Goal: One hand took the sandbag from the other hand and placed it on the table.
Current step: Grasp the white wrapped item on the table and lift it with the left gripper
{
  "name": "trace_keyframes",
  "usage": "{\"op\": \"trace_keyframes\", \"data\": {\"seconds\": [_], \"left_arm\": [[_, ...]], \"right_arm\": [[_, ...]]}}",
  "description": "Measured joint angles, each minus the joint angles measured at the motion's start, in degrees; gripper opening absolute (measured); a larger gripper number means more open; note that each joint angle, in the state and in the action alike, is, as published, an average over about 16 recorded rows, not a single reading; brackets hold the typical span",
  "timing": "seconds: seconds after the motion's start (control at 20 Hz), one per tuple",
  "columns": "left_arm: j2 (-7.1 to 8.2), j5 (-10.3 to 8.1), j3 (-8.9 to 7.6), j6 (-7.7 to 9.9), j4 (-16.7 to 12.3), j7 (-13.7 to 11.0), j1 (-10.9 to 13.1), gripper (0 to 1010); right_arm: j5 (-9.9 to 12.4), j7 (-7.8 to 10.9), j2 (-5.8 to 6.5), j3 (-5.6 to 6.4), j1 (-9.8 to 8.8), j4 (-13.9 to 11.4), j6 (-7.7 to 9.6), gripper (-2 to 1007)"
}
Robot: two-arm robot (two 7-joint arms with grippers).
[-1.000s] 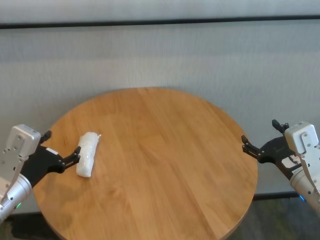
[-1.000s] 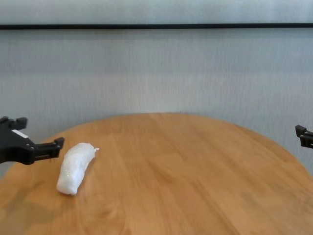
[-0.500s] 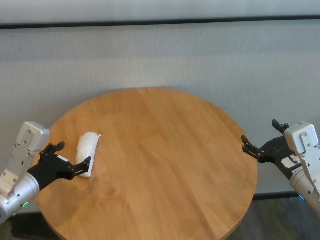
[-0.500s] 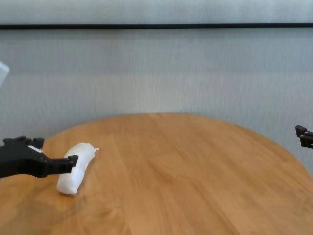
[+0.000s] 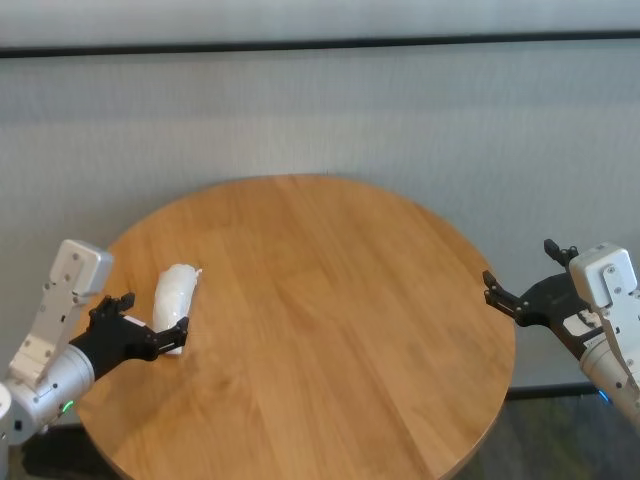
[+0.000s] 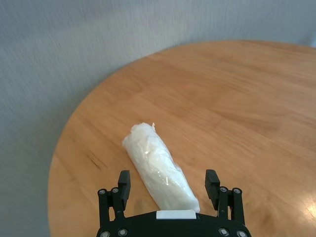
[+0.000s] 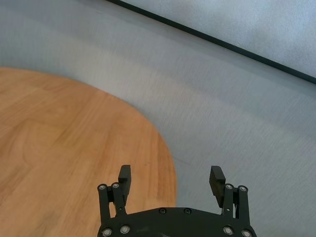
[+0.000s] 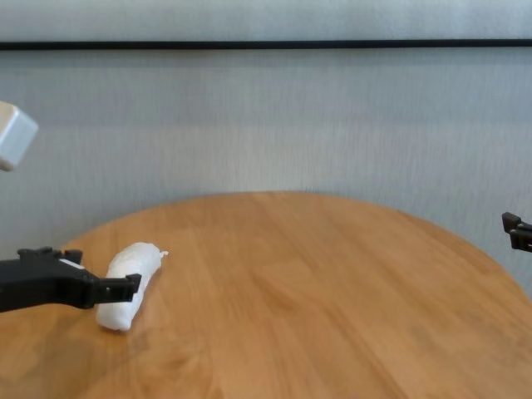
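Sandbag (image 5: 174,307) is lying flat on the round wooden tabletop (image 5: 330,320), toward the robot's left edge, long axis pointing roughly away from the robot, nothing holding it. Left gripper (image 6: 169,183), the green-lit one, is sitting low over the sandbag's near end with jaws spread wide, one finger on each side of the pouch; the left wrist view shows the pouch running between them, off-centre toward one finger, and I cannot tell whether either finger is touching the plastic. Right gripper (image 5: 520,296), blue-lit, is hanging off the tabletop's right edge, well apart from the sandbag, jaws also spread and holding nothing.

Step in hand, as I'm reading it: first pickup by the left, ahead of the handover. Lift, handover and placing are not yet done.

Next move is calling for the left jaws to close across the pouch's width, ideally nearer its middle so it isn't drooping. Soft, lumpy fill in slick wrap will likely be squeezing and slipping, so grip firmly before lifting toward the right gripper
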Motion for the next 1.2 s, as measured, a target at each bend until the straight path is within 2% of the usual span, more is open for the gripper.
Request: {"op": "trace_keyframes", "data": {"seconds": [0.3, 0.55, 0.85, 1.2], "left_arm": [[-1.84, 0.99, 0.15, 3.22, 1.18, 0.74, -1.17, 999], [-3.22, 1.99, 0.21, 5.16, 2.24, 1.39, -2.08, 1000], [-4.81, 2.48, -0.6, 6.56, 3.32, 2.38, -2.53, 1000], [-6.4, 1.95, -2.29, 7.88, 4.31, 2.73, -2.55, 999]], "right_arm": [[0.0, 0.0, 0.0, 0.0, 0.0, 0.0, 0.0, 1000], [0.0, 0.0, 0.0, 0.0, 0.0, 0.0, 0.0, 1000], [0.0, 0.0, 0.0, 0.0, 0.0, 0.0, 0.0, 1000], [0.0, 0.0, 0.0, 0.0, 0.0, 0.0, 0.0, 1000]]}}
